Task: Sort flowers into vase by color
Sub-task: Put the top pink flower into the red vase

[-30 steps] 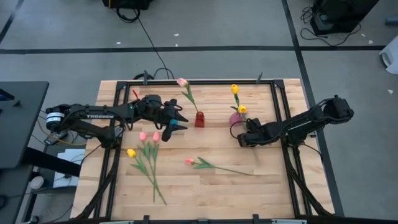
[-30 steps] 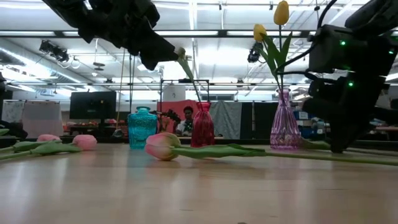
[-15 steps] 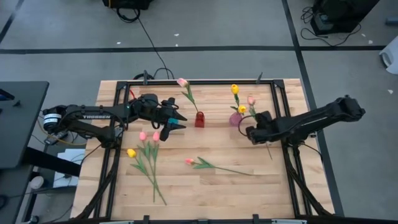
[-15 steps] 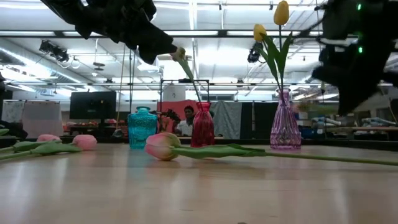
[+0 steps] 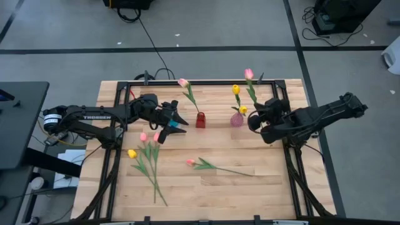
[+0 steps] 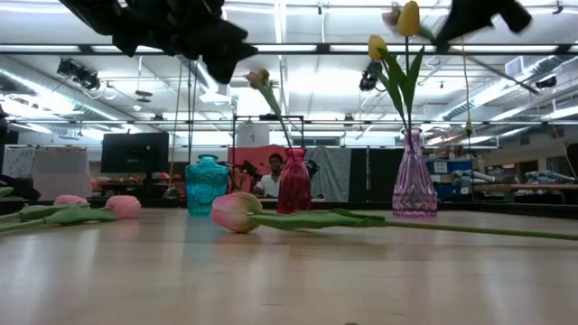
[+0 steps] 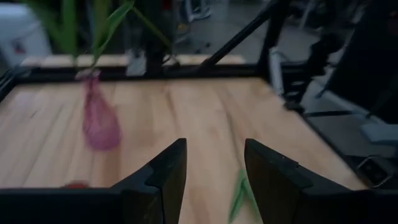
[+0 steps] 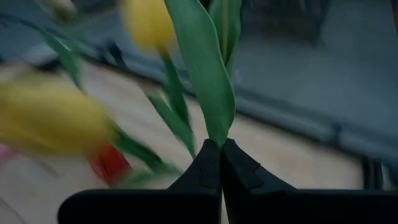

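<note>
Tulip (image 5: 250,84) upright, bud topmost

Three vases (image 5: 200,120) are lined up near the table's (image 5: 262,187) far edge; loose flowers (image 5: 149,159) are scattered nearer its left and middle.

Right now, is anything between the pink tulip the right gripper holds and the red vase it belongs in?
Yes. The right gripper holds the pink tulip beside the pink glass vase with its two yellow tulips, which stand between it and the red vase.
</note>
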Action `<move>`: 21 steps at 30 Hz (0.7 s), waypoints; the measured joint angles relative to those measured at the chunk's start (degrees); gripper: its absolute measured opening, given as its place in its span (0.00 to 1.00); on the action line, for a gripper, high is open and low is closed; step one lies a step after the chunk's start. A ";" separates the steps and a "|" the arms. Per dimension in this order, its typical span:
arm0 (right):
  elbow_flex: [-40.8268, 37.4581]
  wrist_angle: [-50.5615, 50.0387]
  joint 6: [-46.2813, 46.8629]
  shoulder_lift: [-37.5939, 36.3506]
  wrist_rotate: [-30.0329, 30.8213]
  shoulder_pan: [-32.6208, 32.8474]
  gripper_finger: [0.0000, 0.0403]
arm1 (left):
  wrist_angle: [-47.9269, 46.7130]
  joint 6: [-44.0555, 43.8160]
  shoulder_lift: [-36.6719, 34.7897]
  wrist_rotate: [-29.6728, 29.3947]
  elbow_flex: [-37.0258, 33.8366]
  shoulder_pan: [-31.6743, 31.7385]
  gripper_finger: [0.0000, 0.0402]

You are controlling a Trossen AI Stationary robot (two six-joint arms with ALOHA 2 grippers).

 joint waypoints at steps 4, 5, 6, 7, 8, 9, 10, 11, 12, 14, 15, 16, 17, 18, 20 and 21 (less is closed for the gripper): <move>3.70 12.71 -15.82 0.54 5.13 3.34 0.02 | 5.28 -1.75 0.00 0.99 0.00 -1.19 0.42; 4.02 17.40 -20.68 0.63 5.23 4.04 0.02 | 6.60 -2.63 0.00 1.01 0.00 -1.59 0.42; 4.11 22.62 -25.54 0.83 5.09 4.86 0.02 | 7.34 -2.95 0.00 1.11 0.00 -1.97 0.42; 4.14 27.92 -30.15 1.15 4.75 5.64 0.02 | 7.78 -3.10 0.00 1.37 0.00 -2.45 0.42; 4.14 32.89 -34.91 1.70 4.45 6.49 0.02 | 7.84 -3.09 0.00 1.81 0.00 -2.99 0.42; 4.14 37.51 -39.23 2.34 4.36 7.42 0.03 | 7.60 -3.06 -0.04 2.68 0.00 -3.38 0.42; 4.14 42.01 -43.35 3.06 4.29 8.41 0.03 | 7.26 -3.05 -0.33 4.22 0.00 -3.62 0.42; 4.14 46.26 -47.24 3.75 4.18 9.43 0.03 | 6.94 -3.08 -0.84 6.00 -0.02 -3.80 0.42; 4.14 49.91 -50.38 4.41 4.11 10.39 0.03 | 6.97 -3.14 -1.45 7.59 -0.02 -3.87 0.42; 4.14 55.63 -55.26 5.58 3.21 11.83 0.03 | 7.26 -3.27 -2.83 8.78 -0.02 -4.08 0.42; 4.14 57.35 -56.66 6.17 2.63 12.27 0.03 | 7.69 -3.29 -3.15 8.69 -0.02 -4.25 0.42; 4.14 58.52 -57.48 6.79 1.93 12.49 0.03 | 8.06 -3.31 -3.31 8.06 -0.02 -4.46 0.42; 4.14 58.81 -57.88 7.44 1.31 12.44 0.03 | 8.60 -3.33 -3.32 7.60 -0.02 -4.78 0.42; 4.14 58.81 -57.91 8.21 1.05 12.10 0.03 | 9.47 -3.33 -3.30 6.51 -0.02 -5.11 0.42; 4.14 58.88 -57.17 10.17 -0.49 10.73 0.03 | 12.81 -3.08 -2.44 3.43 -0.02 -5.86 0.42; 4.14 58.89 -56.67 11.25 -1.93 9.94 0.03 | 14.62 -3.08 -1.86 1.25 0.02 -6.16 0.42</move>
